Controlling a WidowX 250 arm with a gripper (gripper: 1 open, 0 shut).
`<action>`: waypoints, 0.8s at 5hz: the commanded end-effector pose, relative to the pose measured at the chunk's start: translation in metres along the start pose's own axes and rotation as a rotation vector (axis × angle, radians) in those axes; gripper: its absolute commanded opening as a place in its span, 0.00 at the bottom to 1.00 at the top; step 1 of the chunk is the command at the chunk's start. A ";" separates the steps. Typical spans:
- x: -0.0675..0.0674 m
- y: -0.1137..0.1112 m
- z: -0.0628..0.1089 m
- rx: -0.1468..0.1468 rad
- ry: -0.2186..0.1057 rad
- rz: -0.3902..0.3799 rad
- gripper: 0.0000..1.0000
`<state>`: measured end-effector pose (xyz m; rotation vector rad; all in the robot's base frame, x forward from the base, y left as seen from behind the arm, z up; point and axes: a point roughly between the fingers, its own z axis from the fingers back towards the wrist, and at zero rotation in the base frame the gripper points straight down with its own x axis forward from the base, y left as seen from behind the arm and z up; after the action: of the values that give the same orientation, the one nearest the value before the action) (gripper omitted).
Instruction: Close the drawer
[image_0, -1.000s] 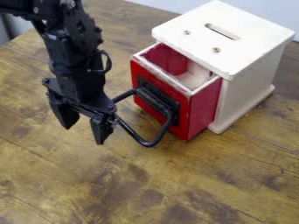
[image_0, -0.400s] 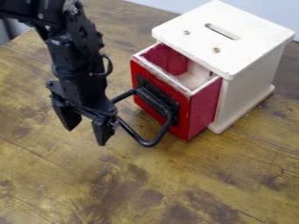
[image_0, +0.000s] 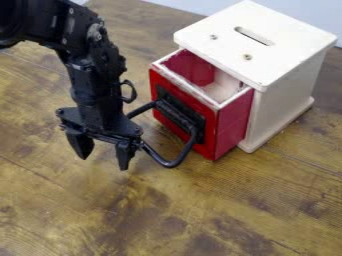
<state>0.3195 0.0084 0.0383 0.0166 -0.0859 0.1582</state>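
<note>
The red drawer (image_0: 201, 105) stands pulled partway out of the cream-white cabinet (image_0: 267, 62), its open top showing a red inside. Its black front plate (image_0: 178, 118) faces left, and the black loop handle (image_0: 158, 150) reaches down-left to the table. My black gripper (image_0: 102, 150) hangs fingers down just left of the handle's loop, close to it. Its two fingers (image_0: 126, 154) are spread apart and hold nothing.
The cabinet sits on a worn wooden table (image_0: 227, 215). A pale floor strip (image_0: 14, 25) shows at the top left beyond the table's edge. My black arm (image_0: 80, 60) rises from the gripper toward the upper left.
My gripper has moved slightly down and right, closer to the handle's loop, and turned a little. The drawer has not moved.
</note>
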 end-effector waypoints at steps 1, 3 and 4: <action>0.014 -0.005 0.023 -0.024 -0.078 -0.039 1.00; 0.016 -0.008 0.035 -0.032 -0.112 -0.069 1.00; 0.017 -0.014 0.039 -0.031 -0.124 -0.076 1.00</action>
<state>0.3213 0.0052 0.0462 0.0040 -0.1000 0.1100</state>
